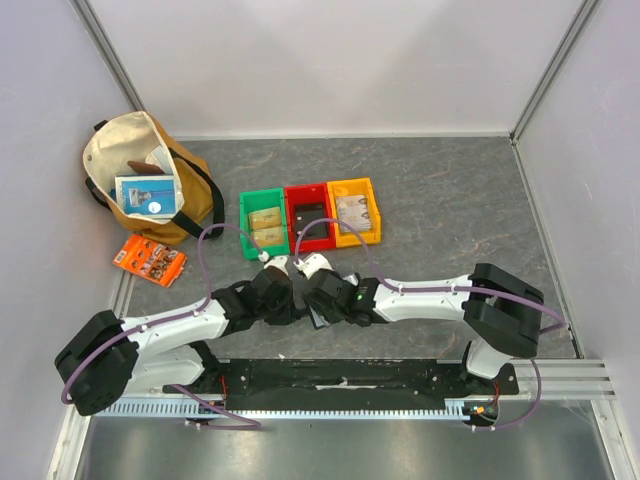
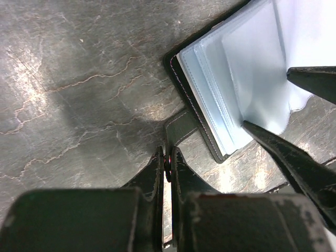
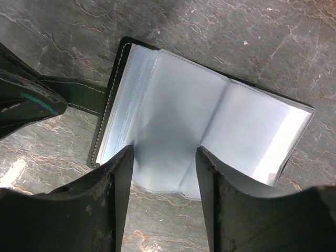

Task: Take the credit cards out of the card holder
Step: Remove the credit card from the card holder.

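The card holder (image 3: 184,115) lies open on the grey stone-patterned table, its black rim framing pale blue-grey plastic sleeves. No credit cards show; they are hidden. My left gripper (image 2: 168,157) is shut on the holder's black strap tab (image 2: 179,128), just off the holder's corner (image 2: 231,89). My right gripper (image 3: 164,157) is open, its fingers (image 3: 123,173) straddling the near edge of a bowed sleeve leaf. From above, the left gripper (image 1: 283,298) and the right gripper (image 1: 318,300) meet mid-table and cover most of the holder.
Green (image 1: 264,222), red (image 1: 308,215) and orange (image 1: 354,210) bins stand in a row behind the grippers. A tan tote bag (image 1: 145,180) and an orange packet (image 1: 150,260) lie at the far left. White walls enclose the table.
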Tool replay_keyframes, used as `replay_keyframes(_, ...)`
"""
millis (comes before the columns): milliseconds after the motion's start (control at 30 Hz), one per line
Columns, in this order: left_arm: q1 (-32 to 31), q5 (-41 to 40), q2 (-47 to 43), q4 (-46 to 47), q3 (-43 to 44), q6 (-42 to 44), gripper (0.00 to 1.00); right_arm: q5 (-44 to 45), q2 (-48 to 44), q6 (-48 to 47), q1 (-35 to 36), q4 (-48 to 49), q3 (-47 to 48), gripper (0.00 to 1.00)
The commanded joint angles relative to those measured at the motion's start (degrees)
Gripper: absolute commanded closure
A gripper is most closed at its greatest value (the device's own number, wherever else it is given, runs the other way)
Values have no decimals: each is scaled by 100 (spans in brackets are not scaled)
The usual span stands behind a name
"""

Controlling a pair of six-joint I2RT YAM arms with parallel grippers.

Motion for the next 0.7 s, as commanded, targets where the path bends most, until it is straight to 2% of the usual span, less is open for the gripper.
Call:
replay_keyframes(0,-18,-238,-66,-84,22,1,98,130,-299,187,-94,-257,120,43)
replay_keyframes(133,-18,-282,-154,-198,-4,19,98,112,-554,267,-358,-380,5,42)
replay_keyframes(433,-18,-282,-347,-313,-48,28,98,709,-863,442,-1052,-818,-337,39)
replay_keyframes(533,-18,-185,-382,-234,-48,37,98,833,-775,460,-1079,-1152,-198,39)
replay_keyframes(667,-18,-45,-461,-67,-57,-68,98,588,-1020,355,-773,-979,48,37)
